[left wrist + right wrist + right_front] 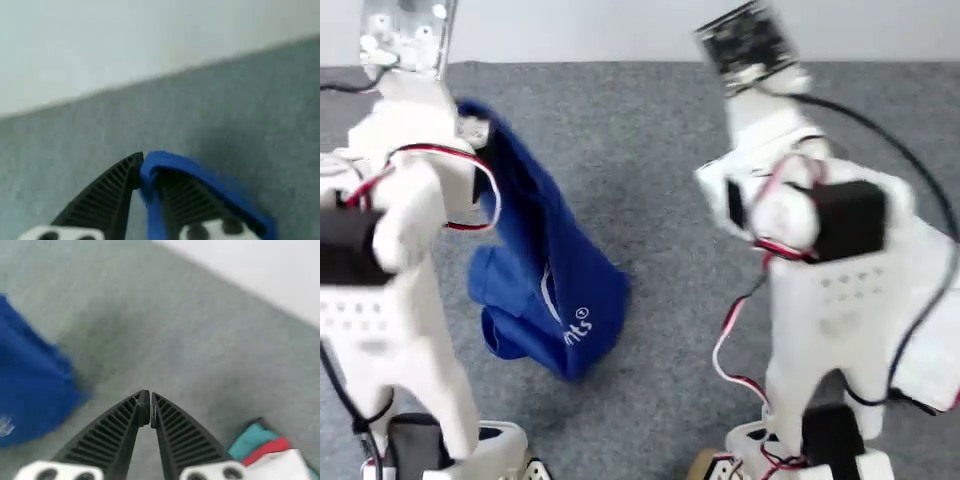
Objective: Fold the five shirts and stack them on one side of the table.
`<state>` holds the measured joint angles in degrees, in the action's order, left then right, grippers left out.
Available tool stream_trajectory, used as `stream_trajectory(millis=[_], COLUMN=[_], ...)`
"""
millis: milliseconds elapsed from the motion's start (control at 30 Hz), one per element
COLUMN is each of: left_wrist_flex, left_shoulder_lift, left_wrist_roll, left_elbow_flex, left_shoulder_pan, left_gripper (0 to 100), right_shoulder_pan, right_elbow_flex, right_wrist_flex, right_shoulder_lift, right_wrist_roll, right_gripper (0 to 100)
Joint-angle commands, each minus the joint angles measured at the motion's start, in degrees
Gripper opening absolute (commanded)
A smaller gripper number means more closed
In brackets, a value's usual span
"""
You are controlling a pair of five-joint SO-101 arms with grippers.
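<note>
The grey table [670, 150] carries both arms, the left arm [410, 230] toward nine o'clock in the high view and the right arm [820, 260] toward three. Between them, nearer the left, hangs the blue shirt [545, 290]. It is lifted by one pinch and bunched into a drooping column, with its lower folds at or just above the surface; I cannot tell which. The left gripper [141, 167] is clamped on a thin fold of that blue fabric, while the right gripper [148, 402] has its jaws together on nothing, apart from the shirt. The main risk, as I judge it, is the single hold. A narrow bite near an edge could slip free, and lowering the shirt as it hangs would likely leave a heap rather than a flat spread. The dragging hem may also catch on the rough cloth surface and twist the garment. The right gripper would have to part its jaws before it could take a second corner. By count: two arms, two grippers, one blue shirt, and one small pile of cloth [260, 447] in teal, red and white, near the right gripper. How many garments it holds I cannot tell.
</note>
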<state>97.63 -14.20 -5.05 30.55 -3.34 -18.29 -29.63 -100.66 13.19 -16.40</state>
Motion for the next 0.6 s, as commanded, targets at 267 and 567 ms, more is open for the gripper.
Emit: stream_trajectory(millis=[267, 567], left_wrist_flex=[-8.1, -18.5], left_shoulder_lift=[-0.5, -0.1], left_wrist_roll=[-10.5, -13.7], left_elbow_flex=[-32.9, -44.1], left_shoulder_pan=[-16.3, -22.7], left_gripper=[0, 0], right_shoulder_pan=[-13.1, -20.5], right_elbow_flex=[14.9, 14.8], right_wrist_flex=[7.8, 7.7], right_shoulder_lift=[-14.0, -30.7], right_wrist_roll=[0.6, 0.6], right_gripper=[11.0, 18.8])
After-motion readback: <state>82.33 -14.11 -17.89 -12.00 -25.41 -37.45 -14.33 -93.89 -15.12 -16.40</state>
